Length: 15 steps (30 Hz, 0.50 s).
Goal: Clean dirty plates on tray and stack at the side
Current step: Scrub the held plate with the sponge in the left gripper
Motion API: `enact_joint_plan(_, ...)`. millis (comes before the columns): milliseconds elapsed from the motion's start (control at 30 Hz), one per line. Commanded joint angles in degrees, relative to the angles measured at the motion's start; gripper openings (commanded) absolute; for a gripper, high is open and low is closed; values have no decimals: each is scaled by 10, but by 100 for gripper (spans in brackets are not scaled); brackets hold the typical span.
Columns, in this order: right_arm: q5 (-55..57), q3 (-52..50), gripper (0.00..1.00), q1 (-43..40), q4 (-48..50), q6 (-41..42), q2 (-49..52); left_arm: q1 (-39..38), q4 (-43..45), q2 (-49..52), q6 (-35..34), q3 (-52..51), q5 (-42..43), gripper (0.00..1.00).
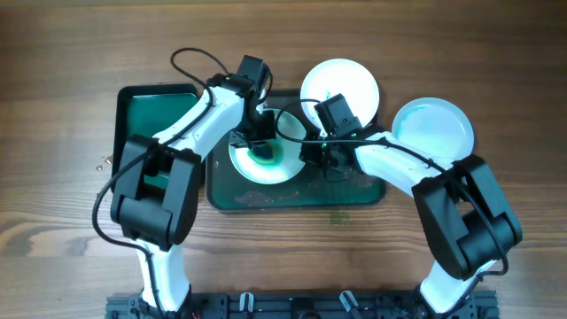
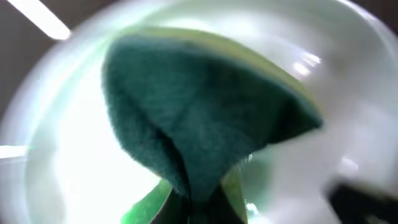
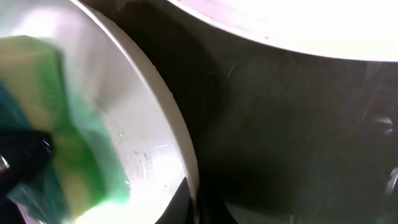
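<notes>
A white plate point(image 1: 285, 167) lies at the left of the dark green tray point(image 1: 354, 190). My left gripper point(image 1: 260, 142) is shut on a green sponge point(image 1: 263, 158) and presses it on that plate. In the left wrist view the sponge point(image 2: 205, 112) covers the middle of the plate point(image 2: 62, 155). My right gripper point(image 1: 312, 152) is shut on the plate's right rim point(image 3: 177, 134), with the sponge point(image 3: 68, 155) at the left. A second plate point(image 1: 339, 84) sits at the tray's back edge, also in the right wrist view point(image 3: 298, 25). A third plate point(image 1: 431, 128) lies on the table at the right.
A smaller bright-green tray point(image 1: 146, 111) stands left of the dark tray, under my left arm. Small smears mark the dark tray's floor point(image 1: 266, 197) near its front edge. Cables loop above both wrists.
</notes>
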Motion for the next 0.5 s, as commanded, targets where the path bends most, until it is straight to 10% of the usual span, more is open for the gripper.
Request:
enact_joint_plan(0,-5,-2,4,0,-7,-5,22,-9,21,11,70,6,156,4)
enact_joint_plan(467,-7,-2,5,0,-7,-7,22,-7,17,11,-96,6,-294,4)
